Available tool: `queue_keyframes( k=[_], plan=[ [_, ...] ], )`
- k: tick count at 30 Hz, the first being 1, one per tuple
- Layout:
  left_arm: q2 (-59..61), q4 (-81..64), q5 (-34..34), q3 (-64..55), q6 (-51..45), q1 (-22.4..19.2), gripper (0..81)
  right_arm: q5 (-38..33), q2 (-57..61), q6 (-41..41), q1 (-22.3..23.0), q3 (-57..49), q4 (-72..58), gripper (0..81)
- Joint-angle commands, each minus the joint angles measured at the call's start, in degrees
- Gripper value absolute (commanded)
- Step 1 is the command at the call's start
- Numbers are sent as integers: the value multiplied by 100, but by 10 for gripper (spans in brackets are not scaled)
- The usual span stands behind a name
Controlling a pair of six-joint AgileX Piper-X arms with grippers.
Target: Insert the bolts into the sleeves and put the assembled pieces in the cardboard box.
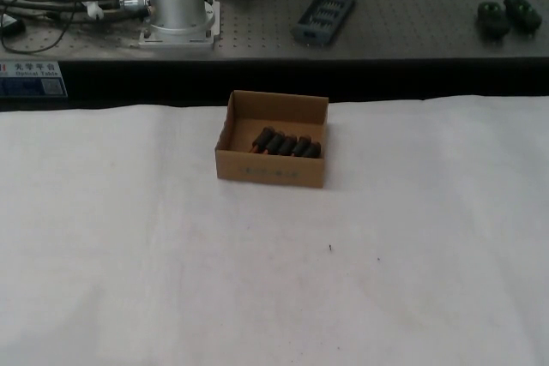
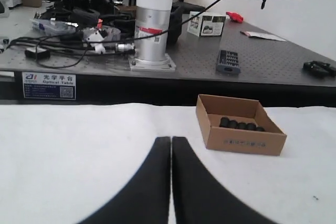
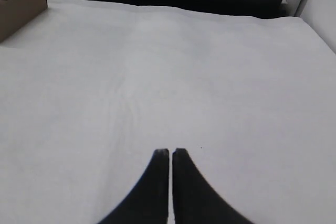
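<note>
Assembled pieces [image 1: 287,145] abreast, lengthwise front-to-back, in cardboard box [image 1: 271,173]

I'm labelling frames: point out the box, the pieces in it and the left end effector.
box [image 1: 270,169], high view, front wall.
pieces [image 1: 286,145], high view, middle of the row.
left end effector [image 2: 171,141], left wrist view, between its fingertips.

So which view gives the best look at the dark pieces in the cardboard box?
The high view: it looks down into the cardboard box, so the dark pieces show whole, in a row. The left wrist view sees them low over the box's near wall. The right wrist view catches a corner of the box.
</note>
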Motion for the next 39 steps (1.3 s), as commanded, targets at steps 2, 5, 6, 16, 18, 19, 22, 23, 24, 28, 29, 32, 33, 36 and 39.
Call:
queue_keyframes(
  k=[2,5,6,16,18,19,22,23,24,28,29,32,33,36,39],
  plan=[
    [-139,12,-80,323,29,1,6,0,-24,-44,-38,-42,-2,28],
    [-139,-36,126,432,29,1,6,0,-24,-44,-38,-42,-2,28],
    [-139,5,128,432,29,1,6,0,-24,-44,-38,-42,-2,28],
    [-139,1119,52,432,29,1,6,0,-24,-44,-38,-42,-2,28],
    [-139,1108,52,432,29,1,6,0,-24,-44,-38,-42,-2,28],
    [-139,1108,52,432,29,1,6,0,-24,-44,-38,-42,-2,28],
    [-139,1108,52,432,29,1,6,0,-24,-44,-38,-42,-2,28],
    [-139,1108,52,432,29,1,6,0,-24,-44,-38,-42,-2,28],
    [-139,1108,52,432,29,1,6,0,-24,-44,-38,-42,-2,28],
    [-139,1108,52,432,29,1,6,0,-24,-44,-38,-42,-2,28],
    [-139,1108,52,432,29,1,6,0,-24,-44,-38,-42,-2,28],
    [-139,1108,52,432,29,1,6,0,-24,-44,-38,-42,-2,28],
    [-139,1108,52,432,29,1,6,0,-24,-44,-38,-42,-2,28],
    [-139,1108,52,432,29,1,6,0,-24,-44,-38,-42,-2,28],
    [-139,1108,52,432,29,1,6,0,-24,-44,-38,-42,-2,28]
  ],
)
